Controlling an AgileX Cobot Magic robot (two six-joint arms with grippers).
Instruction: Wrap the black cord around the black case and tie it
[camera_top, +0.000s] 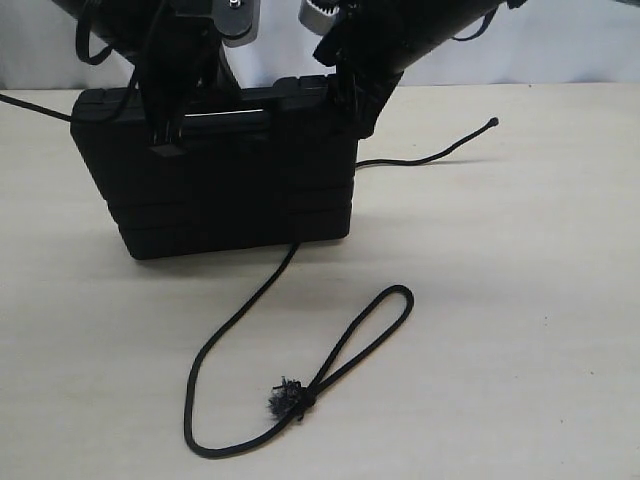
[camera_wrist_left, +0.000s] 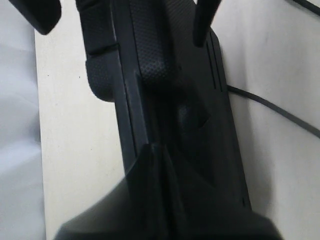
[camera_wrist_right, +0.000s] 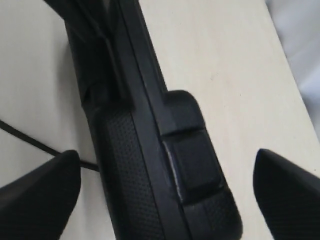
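black case (camera_top: 230, 190): standing on long edge
black cord (camera_top: 250, 298): exits beneath case, loop at 5 o'clock
left gripper (camera_wrist_left: 122, 35): wide, straddling case
right gripper (camera_wrist_right: 165, 160): wide, straddling case

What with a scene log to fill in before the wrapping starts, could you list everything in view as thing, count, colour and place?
black case: one, matte black, standing on edge at the far middle of the table.
black cord: one, black, runs out from under the case; its looped end lies in front, its knotted tip off to the right, further back.
table: one, pale beige, under everything.
backdrop: one, whitish, behind the table.
left end effector: one, black, open, straddling the case's top edge on the left.
right end effector: one, black, open, straddling the same edge at its right end.
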